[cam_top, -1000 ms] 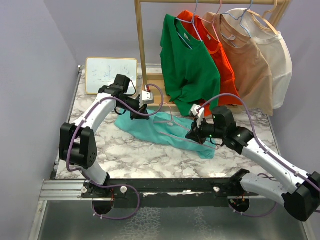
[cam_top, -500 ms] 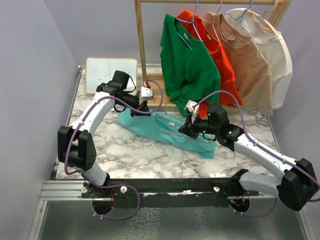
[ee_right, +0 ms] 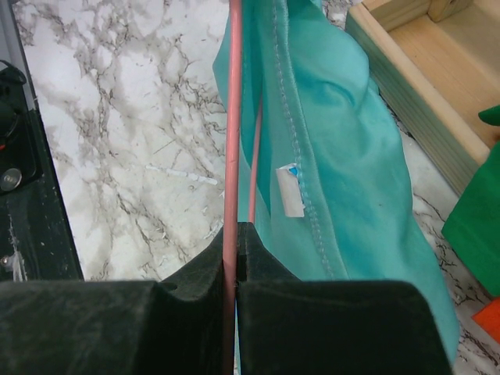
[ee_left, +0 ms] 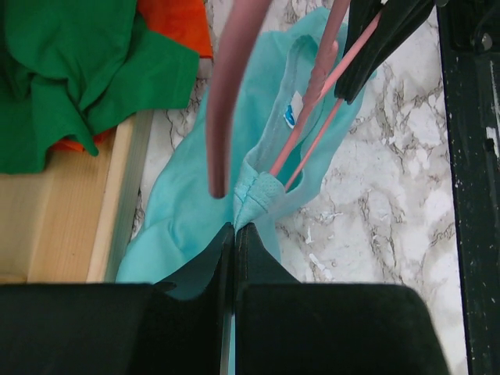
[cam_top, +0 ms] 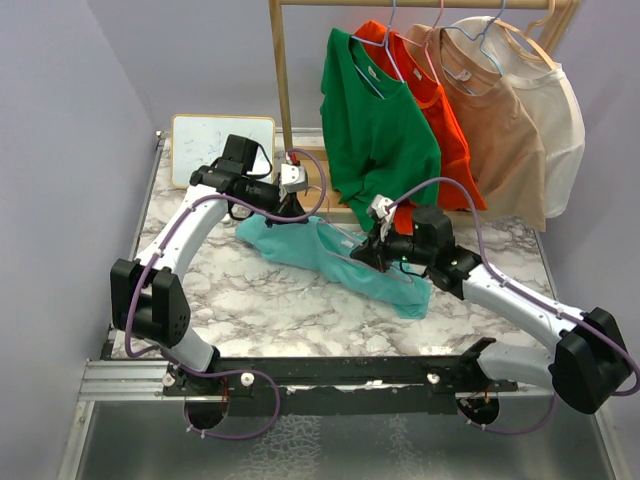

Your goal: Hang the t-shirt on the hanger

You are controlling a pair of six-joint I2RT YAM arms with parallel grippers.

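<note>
The teal t-shirt (cam_top: 335, 258) lies bunched on the marble table, its collar end lifted at the left. My left gripper (cam_top: 291, 207) is shut on a fold of the collar (ee_left: 256, 191). My right gripper (cam_top: 368, 252) is shut on one wire of the thin pink hanger (ee_right: 231, 117), low over the shirt's middle. In the left wrist view the hanger's two wires (ee_left: 316, 105) run into the neck opening. In the right wrist view the shirt (ee_right: 351, 148) hangs to the right of the wire, with its white tag (ee_right: 291, 191) showing at the neck seam.
A wooden rack stands at the back with a green shirt (cam_top: 378, 130), an orange-red shirt (cam_top: 445, 125) and tan and cream shirts on hangers. Its wooden base (ee_right: 414, 74) lies close behind the grippers. A small whiteboard (cam_top: 222, 150) leans at the back left.
My left gripper has risen and shifted back right with the collar. My right gripper has moved left toward it with the hanger, so the two are closer together.
</note>
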